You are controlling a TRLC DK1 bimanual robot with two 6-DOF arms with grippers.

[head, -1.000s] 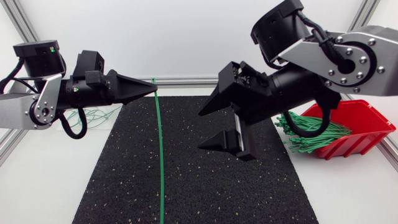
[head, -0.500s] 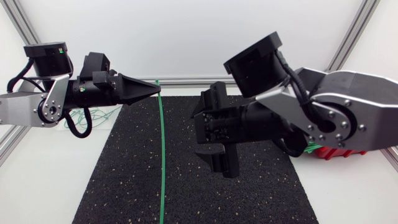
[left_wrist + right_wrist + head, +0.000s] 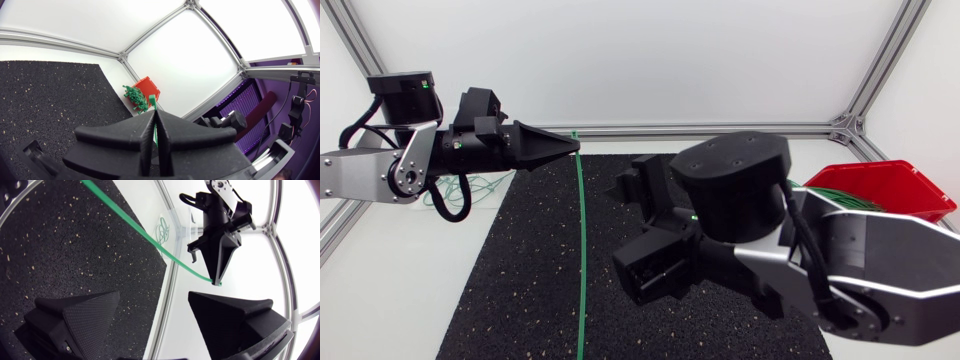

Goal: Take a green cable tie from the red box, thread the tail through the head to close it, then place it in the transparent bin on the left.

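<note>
1. View from the head camera. The left gripper (image 3: 568, 145) comes in from the left side and is held level above the far left part of the black mat (image 3: 520, 290) on the white worktop (image 3: 380, 300). Its jaws are pressed together on the upper end of the green cable tie (image 3: 580, 240). The tie runs from the tips as a long, nearly straight strip across the mat; its lower end is out of view. The right gripper (image 3: 618, 232) is over the mat's middle, just beside the tie and apart from it, with jaws spread and nothing between them. The red box (image 3: 910, 182) stands at the far right, partly hidden by the right arm. Looped green ties (image 3: 480, 186) lie under the left arm beside the mat.
2. Left wrist view. The jaws meet along one seam, with a sliver of green tie (image 3: 156, 134) pinched in it. Ahead, past the mat, the red box (image 3: 149, 89) holds a bundle of green ties (image 3: 133, 95).
3. Right wrist view. The right gripper's (image 3: 154, 298) jaws stand wide apart. Ahead of them the tie (image 3: 145, 236) slants from the left gripper's (image 3: 216, 282) closed tips across the mat.
</note>
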